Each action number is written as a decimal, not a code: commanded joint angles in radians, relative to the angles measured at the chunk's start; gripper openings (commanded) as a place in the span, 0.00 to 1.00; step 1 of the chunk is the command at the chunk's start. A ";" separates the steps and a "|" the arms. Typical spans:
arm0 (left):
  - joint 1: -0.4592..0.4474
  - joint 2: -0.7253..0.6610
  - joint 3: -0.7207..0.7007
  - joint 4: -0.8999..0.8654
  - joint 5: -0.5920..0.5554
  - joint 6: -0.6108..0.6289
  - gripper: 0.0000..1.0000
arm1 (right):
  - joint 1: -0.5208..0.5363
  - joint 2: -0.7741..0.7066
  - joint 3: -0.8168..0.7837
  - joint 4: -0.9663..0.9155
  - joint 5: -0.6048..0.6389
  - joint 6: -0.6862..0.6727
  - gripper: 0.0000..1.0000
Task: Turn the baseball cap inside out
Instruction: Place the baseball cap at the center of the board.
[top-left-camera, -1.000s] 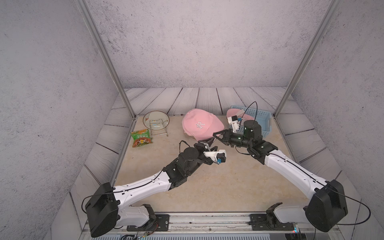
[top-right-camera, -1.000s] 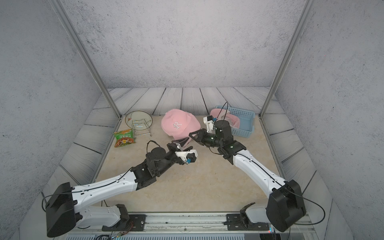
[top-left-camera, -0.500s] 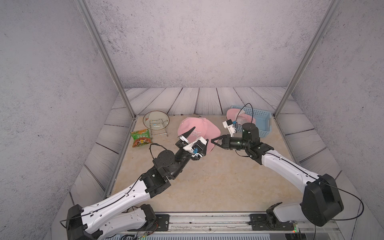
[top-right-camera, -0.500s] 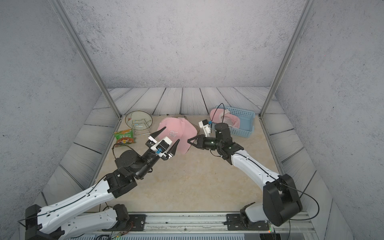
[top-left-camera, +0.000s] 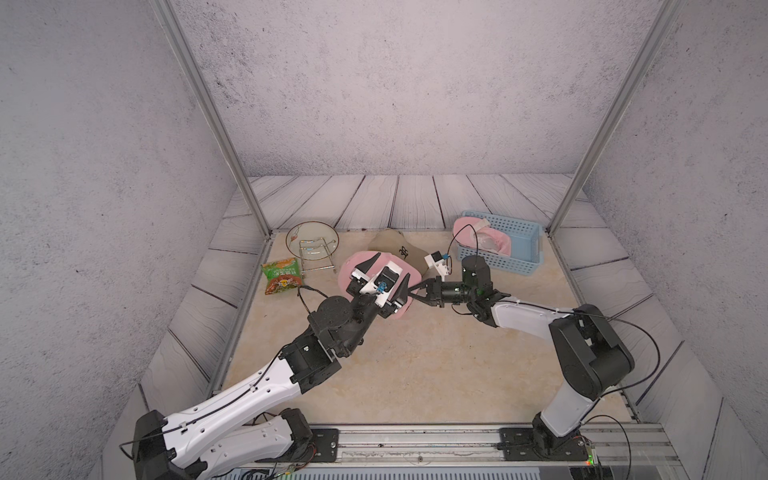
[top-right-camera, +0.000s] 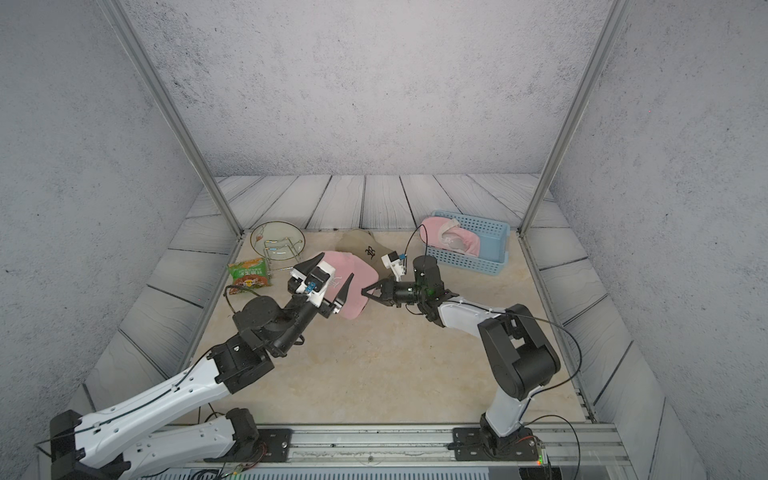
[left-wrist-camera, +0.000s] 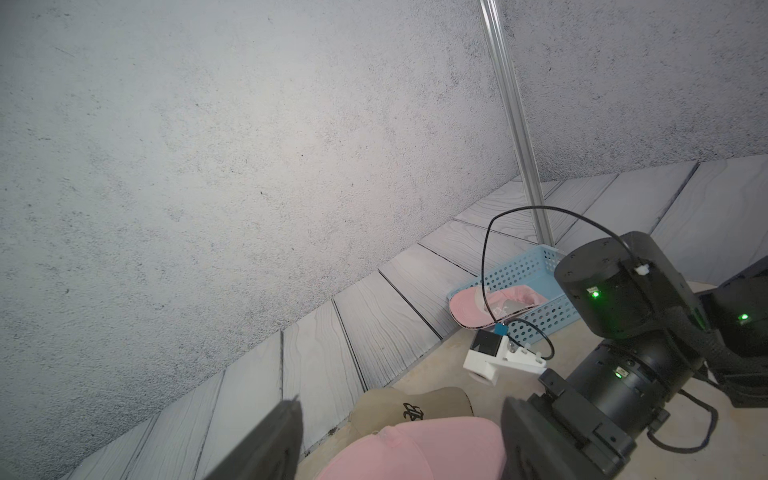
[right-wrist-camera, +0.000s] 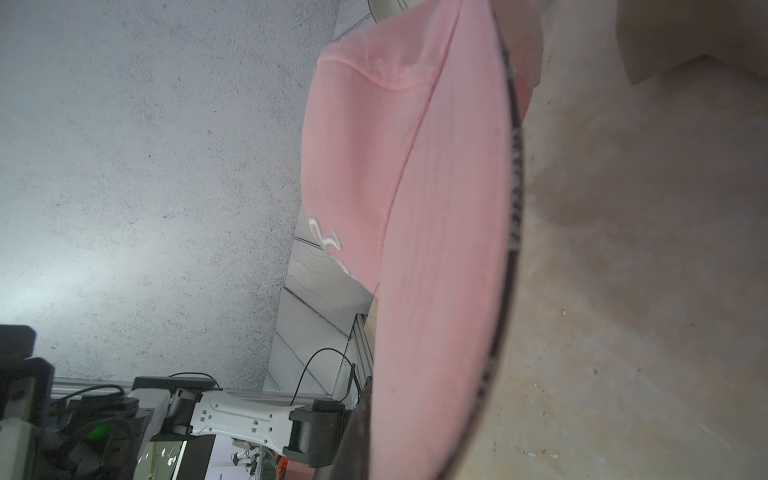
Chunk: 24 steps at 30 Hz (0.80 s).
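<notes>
The pink baseball cap (top-left-camera: 347, 270) (top-right-camera: 361, 274) is held crown up above the middle of the table. My left gripper (top-left-camera: 386, 276) (top-right-camera: 328, 274) hovers over its crown, jaws wide open and empty; in the left wrist view the cap (left-wrist-camera: 415, 453) sits between the two dark fingers (left-wrist-camera: 266, 444). My right gripper (top-left-camera: 411, 289) (top-right-camera: 366, 291) reaches in from the right and is shut on the cap's brim edge. In the right wrist view the brim (right-wrist-camera: 436, 249) fills the middle and runs into the jaws beside one dark finger (right-wrist-camera: 353, 440).
A beige cap (top-left-camera: 395, 245) (left-wrist-camera: 415, 405) lies just behind the pink one. A blue basket (top-left-camera: 519, 249) at the back right holds another pink cap. At the back left are a glass plate on a wire stand (top-left-camera: 311, 243) and a green snack bag (top-left-camera: 281, 274).
My left gripper rose, swung left over the cap and opened wider. The pink cap came down and to the left with my shut right gripper at its brim, uncovering the beige cap behind.
</notes>
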 joint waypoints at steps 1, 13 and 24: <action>0.009 0.007 0.030 -0.005 -0.015 -0.022 0.81 | 0.013 0.083 0.007 0.264 -0.050 0.130 0.00; 0.013 0.010 0.016 -0.016 0.007 -0.030 0.81 | 0.014 0.174 0.028 0.066 0.069 -0.040 0.00; 0.014 0.014 0.011 -0.024 0.001 -0.024 0.81 | 0.009 0.255 0.016 0.063 0.106 -0.053 0.05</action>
